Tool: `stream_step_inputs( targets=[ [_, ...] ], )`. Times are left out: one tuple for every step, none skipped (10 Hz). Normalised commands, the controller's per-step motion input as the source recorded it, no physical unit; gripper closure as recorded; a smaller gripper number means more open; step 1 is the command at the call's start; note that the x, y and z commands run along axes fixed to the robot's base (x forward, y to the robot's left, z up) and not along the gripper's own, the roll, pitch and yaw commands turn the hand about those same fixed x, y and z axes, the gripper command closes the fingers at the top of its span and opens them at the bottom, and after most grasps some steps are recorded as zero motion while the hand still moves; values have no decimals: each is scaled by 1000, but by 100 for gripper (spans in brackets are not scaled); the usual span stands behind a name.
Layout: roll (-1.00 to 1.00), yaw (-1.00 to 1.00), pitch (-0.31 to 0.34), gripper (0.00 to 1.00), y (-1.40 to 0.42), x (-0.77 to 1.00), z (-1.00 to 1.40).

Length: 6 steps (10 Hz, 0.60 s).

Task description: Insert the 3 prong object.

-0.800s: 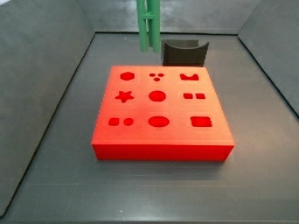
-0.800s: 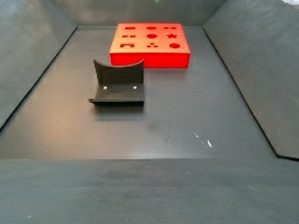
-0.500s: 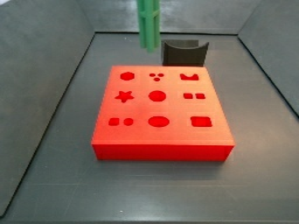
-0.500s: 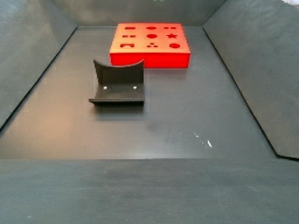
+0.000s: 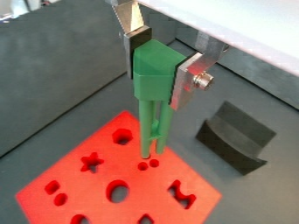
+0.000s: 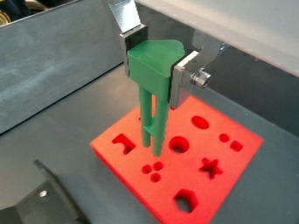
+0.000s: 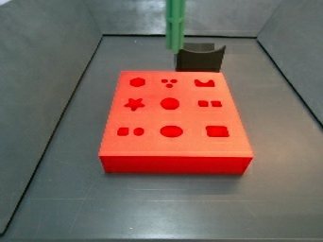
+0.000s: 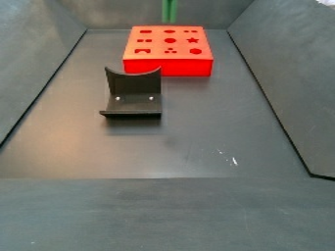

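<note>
In both wrist views the gripper (image 5: 159,70) (image 6: 156,63) points downward, its two flat silver fingers (image 5: 191,77) closed against the broad upper block of the 3 prong object (image 5: 153,96) (image 6: 153,87), one plate on each side. The object hangs upright from the grip, prongs pointing down. In both side views the gripper itself lies above the frame's top edge, toward the far end of the scene

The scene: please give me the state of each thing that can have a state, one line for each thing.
3 prong object: held upright, prongs down, above the red block, not yet inserted.
gripper: over the block, jaws shut on the green peg.
red block: flat on the floor, all visible holes empty.
fixture: standing on the floor, nothing on it.
</note>
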Motion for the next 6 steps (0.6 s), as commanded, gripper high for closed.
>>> stream_step_inputs(
  targets=[
    [59, 0, 0, 100, -37, 129, 0],
    [23, 0, 0, 100, -46, 63, 0],
    [439, 0, 0, 100, -311, 94, -474],
    [449, 0, 0, 100, -209, 0, -491],
    [447, 0, -3, 100, -143, -37, -494],
    [409, 0, -14, 100, -131, -94, -483]
  ],
)
